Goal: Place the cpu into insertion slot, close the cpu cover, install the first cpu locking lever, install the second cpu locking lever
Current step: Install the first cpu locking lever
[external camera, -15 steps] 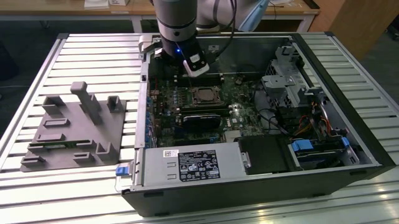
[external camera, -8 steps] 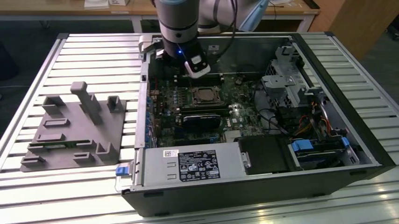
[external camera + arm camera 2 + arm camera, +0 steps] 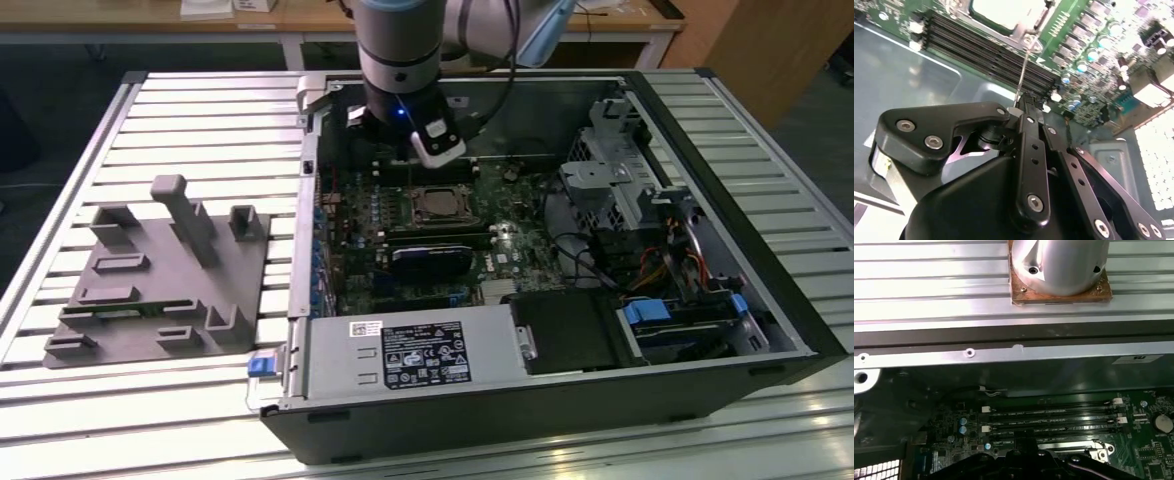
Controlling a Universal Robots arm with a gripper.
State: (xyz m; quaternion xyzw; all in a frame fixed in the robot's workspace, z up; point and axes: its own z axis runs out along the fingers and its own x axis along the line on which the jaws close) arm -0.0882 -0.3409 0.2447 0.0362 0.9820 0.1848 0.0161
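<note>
The cpu (image 3: 435,206) lies in the insertion slot (image 3: 412,193) in the middle of the green board, its grey top showing. The silver cpu cover (image 3: 458,205) lies flat around it. In the second wrist view the cpu top (image 3: 1004,11) is bright, and a thin wire locking lever (image 3: 1024,65) runs from the socket's corner to my gripper (image 3: 1022,104). The black fingers (image 3: 1026,130) are shut on the lever's free end, above the memory slots (image 3: 989,52). In the exterior view the arm (image 3: 399,80) stands just beyond the socket and hides the gripper.
The open computer case (image 3: 721,250) lies on a slatted aluminium table (image 3: 200,110). A grey fixture plate (image 3: 160,270) sits at the exterior view's left. A power supply (image 3: 400,355), a drive cage (image 3: 614,180) and a blue-topped card (image 3: 434,260) surround the socket.
</note>
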